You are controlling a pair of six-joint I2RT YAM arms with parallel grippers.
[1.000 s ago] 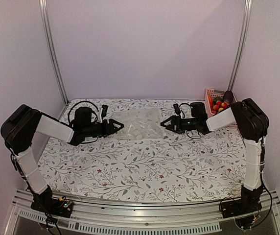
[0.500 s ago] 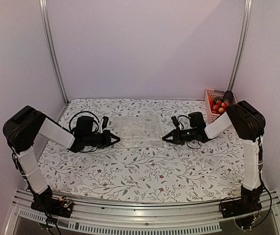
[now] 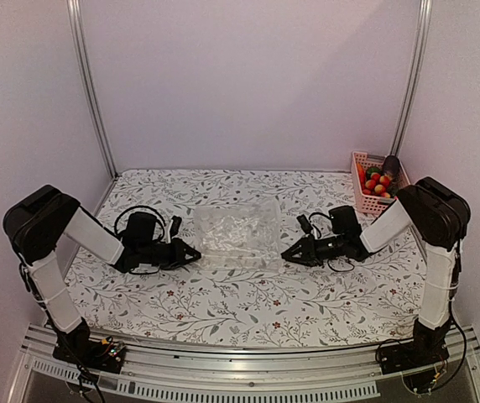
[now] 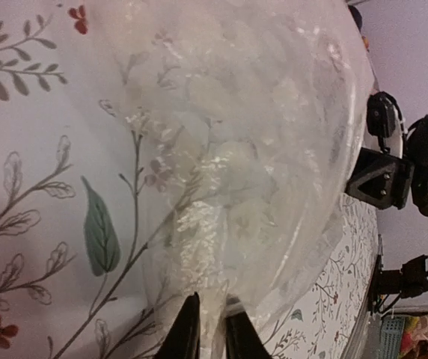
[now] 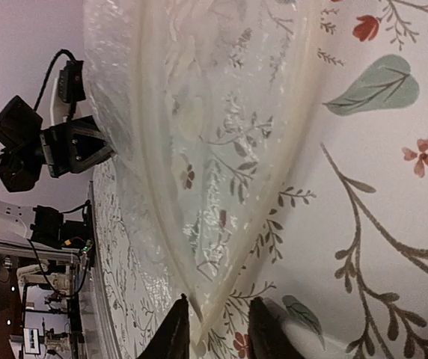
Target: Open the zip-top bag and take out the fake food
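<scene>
- Left gripper [image 3: 195, 252] is clenched on the near-left corner of the zip-top bag [image 3: 238, 233], anchoring it.
- Right gripper [image 3: 286, 254] straddles the near-right corner, seemingly to tug; cannot tell whether it is clamped.

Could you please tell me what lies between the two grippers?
The clear bag lies between the left gripper and the right gripper, as the top view shows.

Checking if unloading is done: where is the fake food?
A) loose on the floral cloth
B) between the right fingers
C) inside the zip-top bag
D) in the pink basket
D: the fake food sits piled in the pink basket at the far right corner; the zip-top bag looks empty.
</scene>
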